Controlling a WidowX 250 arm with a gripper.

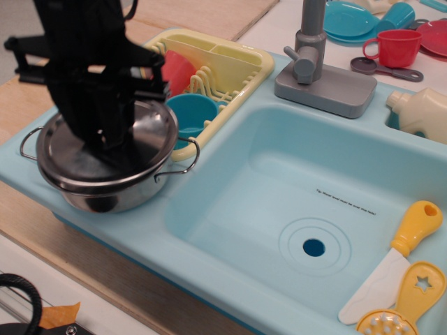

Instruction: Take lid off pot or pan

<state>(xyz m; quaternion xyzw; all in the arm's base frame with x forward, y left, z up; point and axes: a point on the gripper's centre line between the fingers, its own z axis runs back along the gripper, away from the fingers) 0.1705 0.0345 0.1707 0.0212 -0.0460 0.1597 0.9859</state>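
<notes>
The shiny steel pot (115,197) stands on the left ledge of the light-blue sink, its wire loop handles at left (26,143) and right (185,166). The round steel lid (152,132) lies on the pot and looks slightly tilted, with its far right side a little higher. My black gripper (106,145) comes down from above onto the lid's centre. Its fingers are drawn together where the knob sits, and they hide the knob.
A yellow dish rack (241,66) just behind the pot holds a blue cup (190,115) and a red cup (174,70). The grey faucet (311,59) stands at the back. The sink basin (279,188) lies to the right. A yellow-handled knife (408,237) and a strainer spoon (412,300) rest at its right edge.
</notes>
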